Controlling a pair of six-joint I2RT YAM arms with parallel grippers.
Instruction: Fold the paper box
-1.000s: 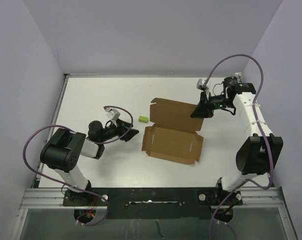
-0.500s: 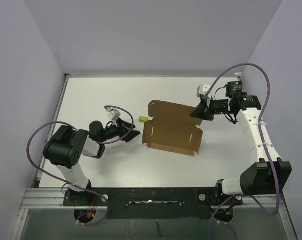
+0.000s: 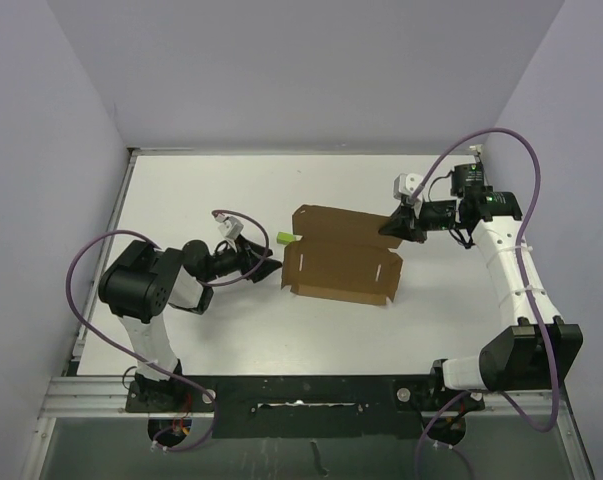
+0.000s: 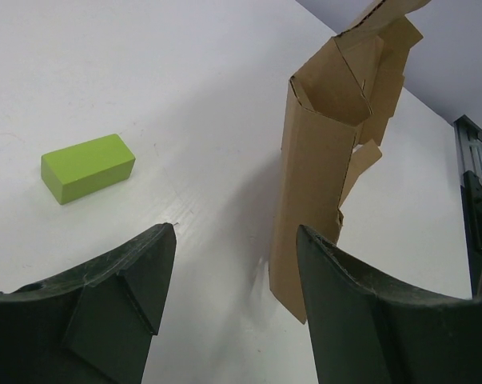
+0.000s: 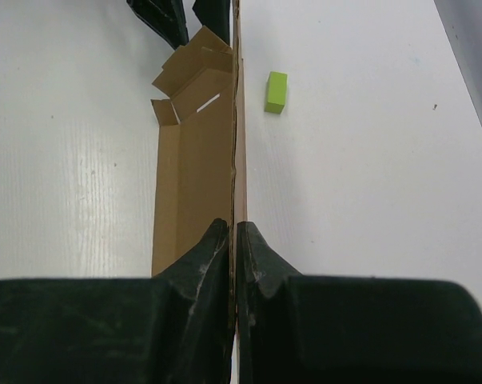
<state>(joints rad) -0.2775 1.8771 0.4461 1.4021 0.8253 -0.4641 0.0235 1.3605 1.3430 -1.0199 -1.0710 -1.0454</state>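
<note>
On the left wrist feed, closest to me, the left gripper (image 4: 234, 240) has its two dark, scuffed fingers (image 4: 137, 272) spread apart with only bare white table (image 4: 185, 96) between them. Both fingers are cut off by the bottom edge. Just beyond them the paper box (image 4: 316, 168) rises as thin brown kraft cardboard seen nearly edge-on, creased and bowed, its top running out of frame. Off to one side lies a small lime-green block (image 4: 87, 166), smooth and rectangular, apart from the cardboard.

The right wrist feed shows me what that one cannot. The right gripper (image 5: 233, 228) is pinched tight on an upright panel of the box, which appears only as a thin line between its fingers. The flap lying beside it (image 5: 194, 152) has a slot and notched tabs at its far end.

Only the overhead camera gives me the whole layout. The paper box (image 3: 341, 265) sits mid-table, partly folded, with its rear panel lifted toward the right gripper (image 3: 393, 228). The left gripper (image 3: 266, 268) is near the box's left end, and I cannot tell whether it touches. The block (image 3: 285, 238) lies just beside the box's far left corner. From up there neither gripper's fingertips are clear.
</note>
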